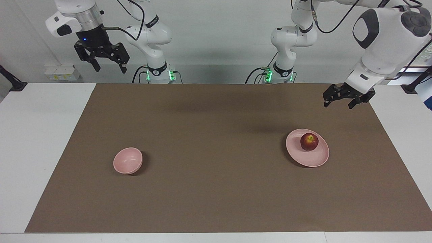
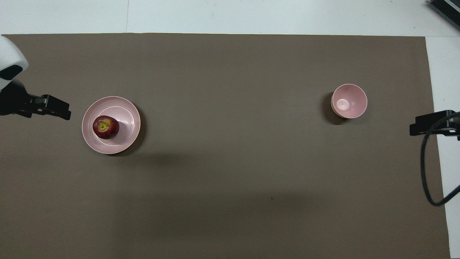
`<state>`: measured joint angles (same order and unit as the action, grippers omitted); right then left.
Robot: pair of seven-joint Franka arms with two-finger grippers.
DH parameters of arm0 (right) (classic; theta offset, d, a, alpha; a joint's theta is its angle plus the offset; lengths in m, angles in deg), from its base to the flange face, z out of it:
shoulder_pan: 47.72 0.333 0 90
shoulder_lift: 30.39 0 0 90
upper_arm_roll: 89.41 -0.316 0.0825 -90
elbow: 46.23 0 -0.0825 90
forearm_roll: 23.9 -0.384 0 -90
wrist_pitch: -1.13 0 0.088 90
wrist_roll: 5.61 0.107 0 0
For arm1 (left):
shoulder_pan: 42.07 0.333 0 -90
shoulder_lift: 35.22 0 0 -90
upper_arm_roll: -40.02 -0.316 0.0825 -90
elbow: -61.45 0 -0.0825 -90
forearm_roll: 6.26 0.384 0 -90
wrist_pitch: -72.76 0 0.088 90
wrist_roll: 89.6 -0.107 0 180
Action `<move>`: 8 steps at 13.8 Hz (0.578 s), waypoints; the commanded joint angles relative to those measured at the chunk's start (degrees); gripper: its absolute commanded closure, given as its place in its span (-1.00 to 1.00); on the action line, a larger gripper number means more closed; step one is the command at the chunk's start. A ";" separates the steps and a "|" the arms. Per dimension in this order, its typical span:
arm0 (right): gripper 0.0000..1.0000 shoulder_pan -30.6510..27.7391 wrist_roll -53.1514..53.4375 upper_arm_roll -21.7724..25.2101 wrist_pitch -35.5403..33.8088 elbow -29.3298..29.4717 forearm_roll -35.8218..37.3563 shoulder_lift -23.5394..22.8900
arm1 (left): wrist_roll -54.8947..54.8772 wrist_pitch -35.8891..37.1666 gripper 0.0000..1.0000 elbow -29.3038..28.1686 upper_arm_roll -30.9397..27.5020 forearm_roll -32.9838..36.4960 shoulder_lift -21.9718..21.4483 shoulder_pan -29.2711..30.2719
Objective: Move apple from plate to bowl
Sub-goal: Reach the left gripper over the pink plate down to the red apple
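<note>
Apple (image 1: 309, 141) sits on the pink plate (image 1: 315, 160), toward the left arm's end of a brown mat (image 1: 216, 189) spread over the white table (image 1: 33, 135). The pink bowl (image 1: 127, 161) stands well apart, toward the right arm's end, nothing in it. Left gripper (image 1: 338, 102) hangs over the mat's edge near the plate, fingers wide and holding nothing. Right gripper (image 1: 107, 66) is up high by the pale wall (image 1: 216, 40), fingers wide too, waiting. Green lights glow at both arm bases.
</note>
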<state>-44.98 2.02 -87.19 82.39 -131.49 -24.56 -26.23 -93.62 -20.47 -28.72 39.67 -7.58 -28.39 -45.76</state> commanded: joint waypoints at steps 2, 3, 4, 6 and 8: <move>-1.00 -0.45 -1.38 -0.02 -0.84 0.01 -0.74 0.51 | 1.56 -8.00 -1.00 -7.11 -0.36 -0.18 -0.51 -1.24; -1.00 -0.45 -1.38 -0.02 -1.11 0.01 -0.83 0.51 | 1.65 -9.67 -1.00 -8.95 -0.36 -0.18 -0.51 -1.68; -1.00 -0.54 -1.38 -0.02 -0.85 0.01 -0.74 0.51 | 1.83 -11.51 -1.00 -10.79 -0.36 -0.18 -0.51 -1.77; -1.00 -0.45 -1.38 -0.02 -0.76 0.01 -0.74 0.51 | 2.09 -15.91 -1.00 -15.27 -0.27 -0.18 -0.77 -1.68; -1.00 -0.45 -1.47 -0.02 -0.76 0.01 -0.83 0.51 | 2.09 -18.99 -1.00 -17.22 -0.27 -0.18 -0.42 -1.77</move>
<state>-44.98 2.02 -87.19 82.27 -131.49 -24.56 -26.23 -92.33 -35.63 -41.91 40.00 -7.59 -27.33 -46.67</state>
